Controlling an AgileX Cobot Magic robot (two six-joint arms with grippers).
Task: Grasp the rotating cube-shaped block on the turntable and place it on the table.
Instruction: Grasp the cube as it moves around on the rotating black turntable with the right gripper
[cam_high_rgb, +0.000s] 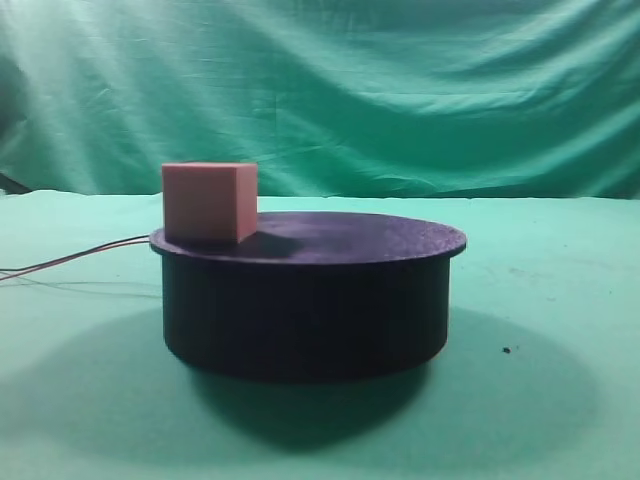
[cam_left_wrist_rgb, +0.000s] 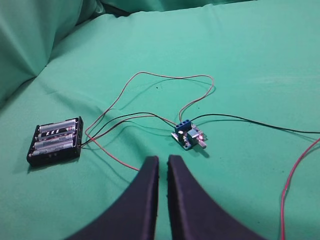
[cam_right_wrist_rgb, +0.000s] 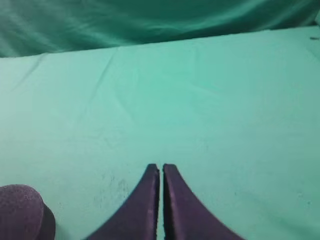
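While the cube-shaped block (cam_high_rgb: 209, 203) sits right at the left rim of the turntable (cam_high_rgb: 310, 300), nearly flush with the edge, neither gripper is anywhere near it. Left gripper (cam_left_wrist_rgb: 163, 161) has its fingers pressed together, holding nothing, with a small circuit board (cam_left_wrist_rgb: 188, 135) just ahead and a battery holder (cam_left_wrist_rgb: 56, 140) off to its left, wires looping between. Right gripper (cam_right_wrist_rgb: 161, 169) is closed too, bare green table (cam_right_wrist_rgb: 200, 100) stretching ahead, turntable edge at its lower left.

A matte salmon-pink cube-shaped block (cam_high_rgb: 209, 203) sits on the speckled, rough-topped black turntable (cam_high_rgb: 310, 295) over the soft, wrinkled green cloth table (cam_high_rgb: 560, 330).
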